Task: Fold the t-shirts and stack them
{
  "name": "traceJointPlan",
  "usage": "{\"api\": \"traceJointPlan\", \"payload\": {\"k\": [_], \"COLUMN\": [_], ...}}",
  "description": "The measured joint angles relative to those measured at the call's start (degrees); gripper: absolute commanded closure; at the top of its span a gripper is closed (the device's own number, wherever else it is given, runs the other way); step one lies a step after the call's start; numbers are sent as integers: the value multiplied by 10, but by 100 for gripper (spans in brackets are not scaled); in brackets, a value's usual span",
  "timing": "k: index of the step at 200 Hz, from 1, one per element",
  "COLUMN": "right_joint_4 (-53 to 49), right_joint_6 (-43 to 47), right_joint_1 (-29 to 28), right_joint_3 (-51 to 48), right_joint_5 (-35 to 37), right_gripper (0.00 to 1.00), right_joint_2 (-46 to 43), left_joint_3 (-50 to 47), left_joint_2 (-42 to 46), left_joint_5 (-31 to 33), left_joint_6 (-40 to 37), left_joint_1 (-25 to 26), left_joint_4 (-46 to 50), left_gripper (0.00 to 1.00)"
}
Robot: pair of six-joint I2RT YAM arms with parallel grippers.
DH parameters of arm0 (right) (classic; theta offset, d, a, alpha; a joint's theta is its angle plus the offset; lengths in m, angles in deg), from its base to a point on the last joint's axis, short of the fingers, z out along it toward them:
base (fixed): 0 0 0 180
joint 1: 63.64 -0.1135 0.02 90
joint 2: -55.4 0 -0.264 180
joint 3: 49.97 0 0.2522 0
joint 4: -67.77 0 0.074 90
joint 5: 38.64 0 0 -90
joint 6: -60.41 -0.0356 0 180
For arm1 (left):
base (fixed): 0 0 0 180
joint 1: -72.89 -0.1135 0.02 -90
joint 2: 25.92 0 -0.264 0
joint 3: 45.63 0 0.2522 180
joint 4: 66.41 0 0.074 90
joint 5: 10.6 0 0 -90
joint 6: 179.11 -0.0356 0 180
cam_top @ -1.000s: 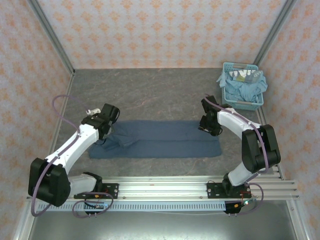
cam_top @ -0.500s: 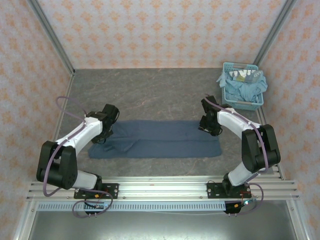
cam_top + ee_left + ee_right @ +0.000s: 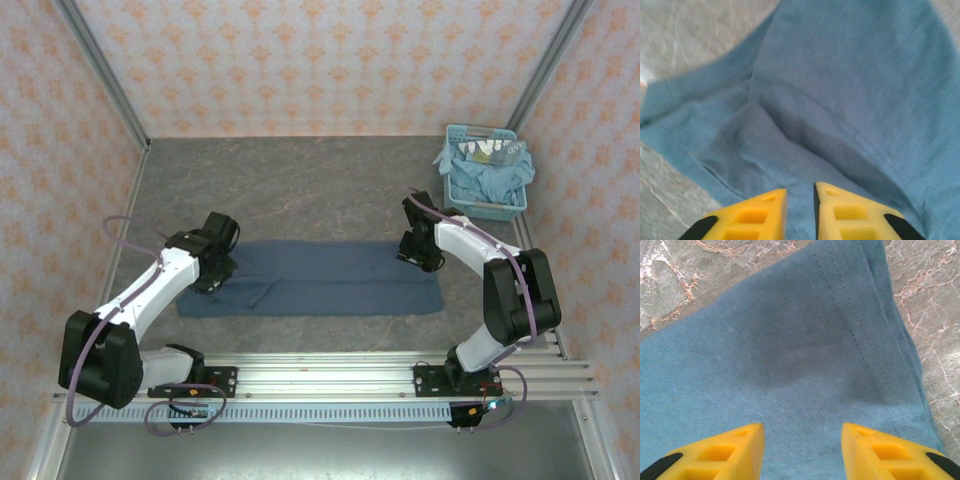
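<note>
A dark slate-blue t-shirt (image 3: 320,280) lies on the table as a long strip folded lengthwise. My left gripper (image 3: 209,278) hovers low over its creased left end. In the left wrist view the left gripper (image 3: 800,189) has its yellow fingers (image 3: 760,210) a narrow gap apart, with nothing pinched and the t-shirt (image 3: 840,90) below. My right gripper (image 3: 413,256) is over the right end. In the right wrist view the right gripper (image 3: 802,426) stands open above the flat t-shirt (image 3: 790,355), near its stitched hem.
A light-blue lattice basket (image 3: 452,189) at the back right holds more pale blue shirts (image 3: 500,178). Grey marbled table (image 3: 300,190) lies bare behind the strip. Patterned walls enclose the table, and the rail with the arm bases runs along the near edge.
My left gripper went from shut to a narrow gap over the shirt's left end, and that arm's elbow swung about. The right arm and the shirt stayed put.
</note>
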State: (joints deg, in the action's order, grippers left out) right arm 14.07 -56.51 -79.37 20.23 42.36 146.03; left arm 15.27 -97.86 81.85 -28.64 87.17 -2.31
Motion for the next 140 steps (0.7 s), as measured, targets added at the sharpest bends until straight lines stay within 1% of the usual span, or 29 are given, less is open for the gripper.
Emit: {"api": "traceJointPlan", "payload": {"k": [30,49,80,96,119,140], "right_joint_4": [2,2,2,2,2,2], "right_joint_6": [9,13,15,15,15,16], "right_joint_1": [0,0,0,0,0,0], "right_joint_3": [0,0,4,4,4,4], "right_joint_5": [-1,-1,-3,-3,-3,-3], "right_gripper": [56,57,57,57,57,57], "right_joint_2": [0,1,9,9,9,9], "left_joint_3": [-2,-3,-4,-3,4,15], "left_joint_2": [-41,-72,-136,-167,-172,-172], "left_joint_5": [-19,-21,-16,-7,9,10], "left_joint_6": [10,5,-28,-47,-66,-80], "left_joint_1": [-11,-42,-102,-125,-136,-136], "left_joint_4": [2,0,-7,-15,-26,-41], "left_gripper": [90,93,97,97,97,97]}}
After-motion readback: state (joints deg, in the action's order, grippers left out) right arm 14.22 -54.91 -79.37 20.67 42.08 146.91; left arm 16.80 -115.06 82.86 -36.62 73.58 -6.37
